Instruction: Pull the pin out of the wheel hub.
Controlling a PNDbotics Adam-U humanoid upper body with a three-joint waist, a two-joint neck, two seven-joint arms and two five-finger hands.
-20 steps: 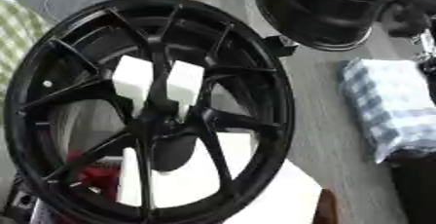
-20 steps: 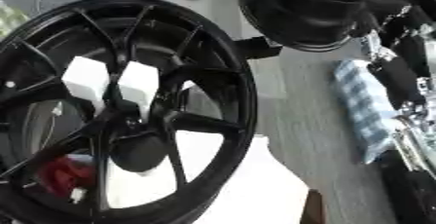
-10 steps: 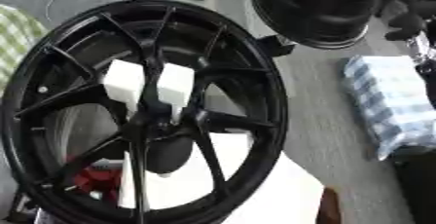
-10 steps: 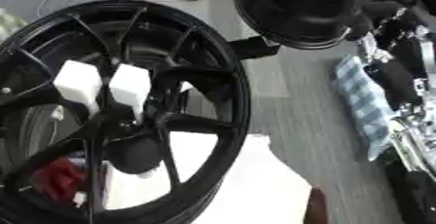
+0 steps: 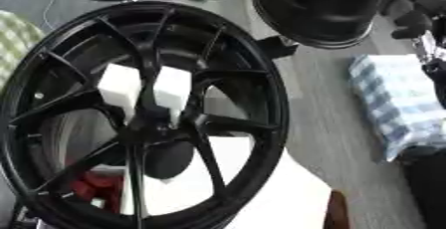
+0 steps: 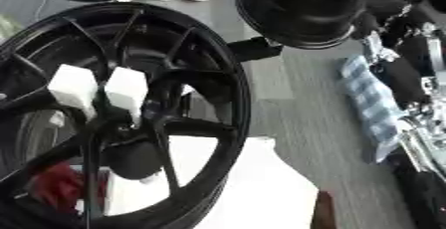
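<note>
You are hovering over the black spoked alloy wheel hub point(image 5: 144, 118); one hand is showing at the right edge.
Aim for the two white block-shaped pins point(image 5: 144, 89) near its centre, pulling straight out.

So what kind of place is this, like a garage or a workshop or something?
Probably a wheel workshop or a test bench for wheel handling. A large black spoked wheel hub fills the view, two more black rims stand behind it on the grey surface, and two white blocks sit among the spokes.
</note>
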